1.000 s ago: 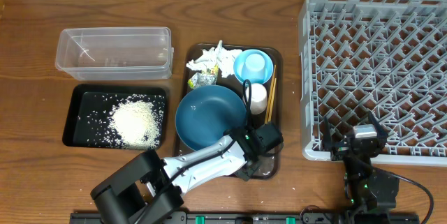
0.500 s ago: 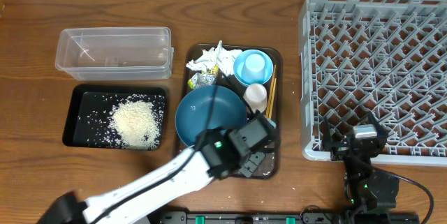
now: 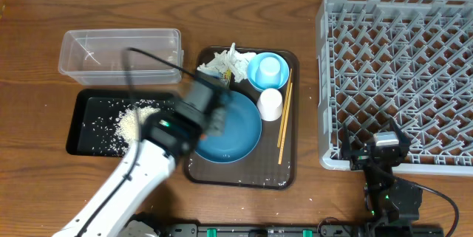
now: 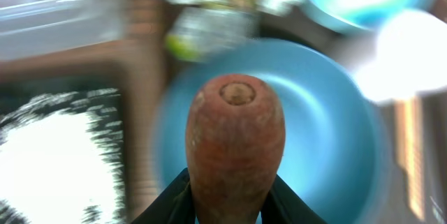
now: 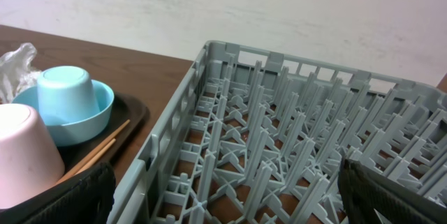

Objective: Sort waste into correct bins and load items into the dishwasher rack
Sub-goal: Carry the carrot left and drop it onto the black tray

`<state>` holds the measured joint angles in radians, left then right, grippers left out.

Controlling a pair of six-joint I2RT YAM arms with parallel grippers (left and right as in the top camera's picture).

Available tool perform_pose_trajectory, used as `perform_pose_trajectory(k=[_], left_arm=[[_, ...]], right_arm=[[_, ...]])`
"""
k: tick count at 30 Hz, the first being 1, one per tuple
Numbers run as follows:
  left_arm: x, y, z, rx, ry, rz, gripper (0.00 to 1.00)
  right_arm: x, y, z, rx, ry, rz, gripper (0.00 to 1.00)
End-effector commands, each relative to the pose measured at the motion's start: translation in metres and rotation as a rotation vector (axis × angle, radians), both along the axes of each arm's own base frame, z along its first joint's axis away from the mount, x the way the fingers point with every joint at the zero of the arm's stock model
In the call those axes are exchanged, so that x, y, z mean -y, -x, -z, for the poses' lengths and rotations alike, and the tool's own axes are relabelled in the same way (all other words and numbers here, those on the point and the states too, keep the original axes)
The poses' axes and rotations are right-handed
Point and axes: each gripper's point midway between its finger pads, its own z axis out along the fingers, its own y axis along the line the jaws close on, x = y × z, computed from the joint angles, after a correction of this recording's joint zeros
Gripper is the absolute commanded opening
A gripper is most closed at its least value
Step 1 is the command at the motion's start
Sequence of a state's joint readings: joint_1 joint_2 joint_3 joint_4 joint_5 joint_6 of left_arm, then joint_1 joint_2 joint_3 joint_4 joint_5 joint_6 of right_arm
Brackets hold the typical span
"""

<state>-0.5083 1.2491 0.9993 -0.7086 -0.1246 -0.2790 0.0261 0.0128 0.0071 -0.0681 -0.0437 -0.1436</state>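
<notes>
My left gripper [image 3: 214, 110] [image 4: 230, 199] is shut on the orange carrot [image 4: 236, 140] and holds it above the left edge of the large blue dish [image 3: 235, 132] [image 4: 328, 133], near the black tray [image 3: 81, 122] with the rice heap [image 3: 131, 122]. The left wrist view is blurred. It shows the yellow-green wrapper [image 4: 192, 35] beyond the dish. The white tissue [image 3: 225, 62], light-blue bowl [image 3: 267, 70], white cup [image 3: 270, 104] and chopsticks [image 3: 284, 119] lie on the brown tray. The clear tub [image 3: 122, 56] stands behind. My right gripper [image 3: 373, 150] [image 5: 223, 206] is open at the front edge of the grey rack [image 3: 399, 74] [image 5: 279, 126].
The dark brown serving tray [image 3: 240, 179] sits between the bins and the rack. The right wrist view shows the bowl [image 5: 66, 105], the cup [image 5: 24, 155] and the chopsticks [image 5: 98, 151] to the left of the rack wall. A wall runs behind the table.
My left arm has swung from the near right corner of the brown tray leftward across the blue dish with the carrot. The chopsticks are uncovered. The right arm has not moved.
</notes>
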Motion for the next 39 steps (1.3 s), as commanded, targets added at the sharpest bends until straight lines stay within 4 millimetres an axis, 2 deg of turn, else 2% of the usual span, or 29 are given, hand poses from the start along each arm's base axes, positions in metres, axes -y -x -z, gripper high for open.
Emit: perform_pose_trajectory(k=[1,6,10,11,17,23,28,31,32,35,36,38,39], left_arm=[[-0.054,-0.024,-0.004,0.014,0.01,-0.236,0.3],[-0.125,-0.032,0.01,-0.024,0.055,-0.558,0.31],[-0.164,-0.031,0.027,-0.072,0.074,-0.747,0.31],[-0.17,-0.03,0.031,-0.084,0.08,-0.78,0.36],[-0.188,-0.024,0.056,-0.173,0.086,-0.862,0.37],[-0.188,-0.018,0.06,-0.203,0.076,-0.864,0.37],[-0.181,-0.017,0.045,-0.173,0.126,-0.84,0.37],[-0.162,-0.021,0.024,-0.129,0.232,-0.761,0.38],[-0.149,-0.023,0.01,-0.1,0.302,-0.704,0.41],[-0.121,-0.024,-0.016,-0.057,0.44,-0.572,0.46],[-0.109,-0.024,-0.026,-0.044,0.493,-0.527,0.49],[-0.092,-0.022,-0.039,-0.031,0.557,-0.459,0.62],[-0.085,-0.02,-0.043,-0.028,0.573,-0.433,0.64]], right_arm=[[-0.002,0.0,0.001,-0.003,0.012,-0.004,0.99],[-0.002,0.0,0.001,-0.003,0.012,-0.004,0.99],[-0.002,0.0,0.001,-0.003,0.011,-0.005,0.99],[-0.002,0.0,0.001,-0.003,0.011,-0.005,0.99],[-0.002,0.0,0.001,-0.003,0.012,-0.004,0.99],[-0.002,0.0,0.001,-0.003,0.012,-0.004,0.99],[-0.002,0.0,0.001,-0.003,0.011,-0.005,0.99],[-0.002,0.0,0.001,-0.003,0.012,-0.004,0.99],[-0.002,0.0,0.001,-0.003,0.012,-0.004,0.99],[-0.002,0.0,0.001,-0.003,0.012,-0.004,0.99],[-0.002,0.0,0.001,-0.003,0.011,-0.005,0.99],[-0.002,0.0,0.001,-0.003,0.012,-0.005,0.99],[-0.002,0.0,0.001,-0.003,0.012,-0.004,0.99]])
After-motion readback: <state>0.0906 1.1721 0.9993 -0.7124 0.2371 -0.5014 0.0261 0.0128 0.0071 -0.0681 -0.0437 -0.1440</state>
